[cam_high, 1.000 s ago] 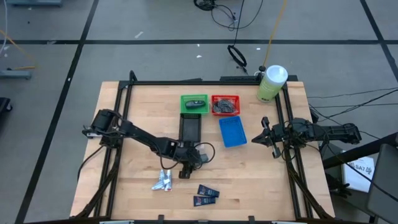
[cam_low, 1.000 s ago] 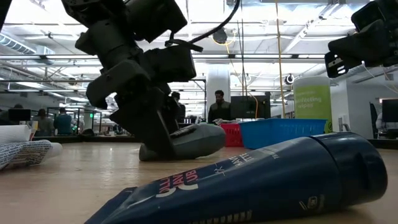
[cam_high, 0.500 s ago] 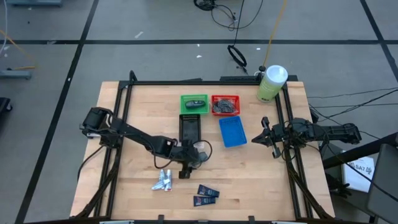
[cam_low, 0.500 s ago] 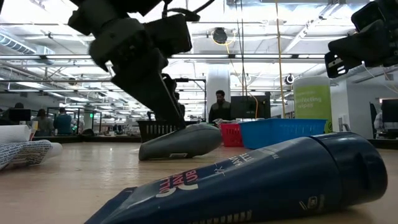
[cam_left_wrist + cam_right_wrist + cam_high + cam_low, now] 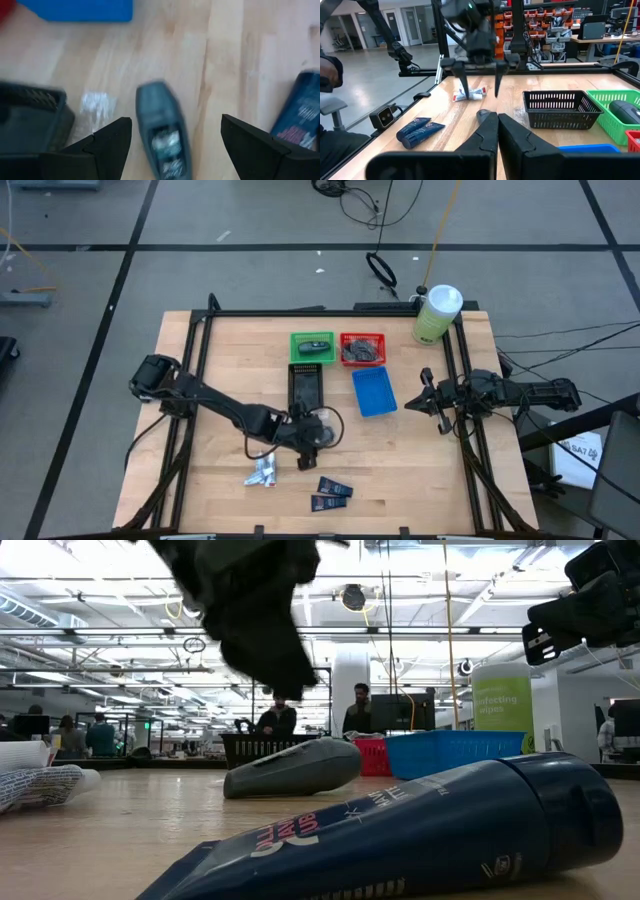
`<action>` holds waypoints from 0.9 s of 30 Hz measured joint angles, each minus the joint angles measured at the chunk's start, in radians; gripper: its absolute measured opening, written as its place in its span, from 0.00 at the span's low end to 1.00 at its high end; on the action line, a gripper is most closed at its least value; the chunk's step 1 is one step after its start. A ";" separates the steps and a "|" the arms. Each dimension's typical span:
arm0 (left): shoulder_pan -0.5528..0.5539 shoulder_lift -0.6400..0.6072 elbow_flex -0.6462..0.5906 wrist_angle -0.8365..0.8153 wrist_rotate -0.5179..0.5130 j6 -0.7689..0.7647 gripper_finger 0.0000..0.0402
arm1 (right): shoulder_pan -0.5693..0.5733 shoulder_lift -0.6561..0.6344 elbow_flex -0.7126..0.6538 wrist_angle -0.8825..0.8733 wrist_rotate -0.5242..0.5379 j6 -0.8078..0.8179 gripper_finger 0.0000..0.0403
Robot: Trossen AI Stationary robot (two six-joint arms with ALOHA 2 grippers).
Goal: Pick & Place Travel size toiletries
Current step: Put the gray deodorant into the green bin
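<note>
Two spread fingers (image 5: 107,145) of left gripper (image 5: 172,145) empty.

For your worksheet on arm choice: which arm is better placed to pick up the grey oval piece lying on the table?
The left. Its open gripper hangs right over the grey oval piece, fingers either side. The right gripper waits shut at the table's right edge.

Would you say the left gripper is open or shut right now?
Open. The left gripper has its fingers spread wide either side of the grey oval piece, which lies flat on the table.
</note>
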 joint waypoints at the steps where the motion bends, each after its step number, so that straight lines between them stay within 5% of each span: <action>1: -0.005 0.005 0.016 0.000 -0.007 0.000 0.74 | 0.000 0.000 0.000 0.000 0.000 0.000 0.01; 27: 0.026 0.258 0.144 -0.179 -0.055 -0.104 0.74 | 0.000 0.004 -0.001 0.001 0.000 0.000 0.01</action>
